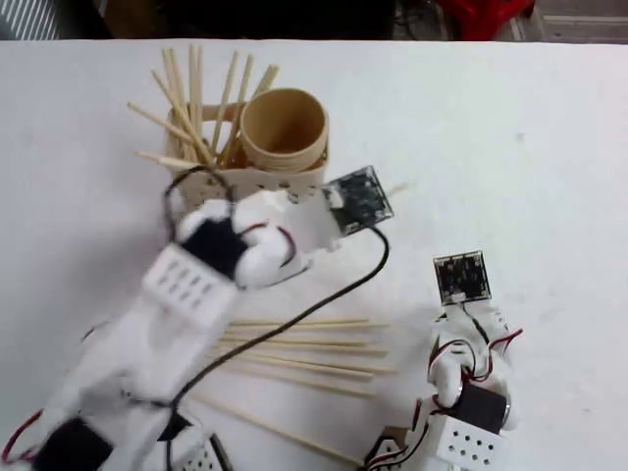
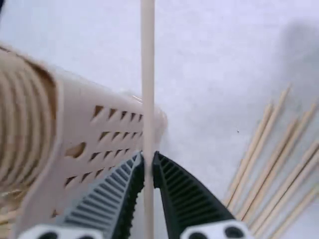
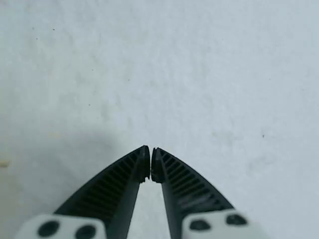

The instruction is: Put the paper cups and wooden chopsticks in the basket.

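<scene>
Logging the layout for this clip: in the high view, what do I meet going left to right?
Standing chopsticks → cup → left wrist camera → right arm. The loose chopsticks span too much to place.

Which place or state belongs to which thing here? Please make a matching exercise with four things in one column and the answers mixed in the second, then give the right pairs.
Things:
1. left gripper
2. right gripper
3. paper cups
4. loose chopsticks

Places or states:
A. lying flat on the table
B. standing in the basket
C. shut on one chopstick
D. shut, holding nothing

Right pairs: 1-C, 2-D, 3-B, 4-A.
</scene>
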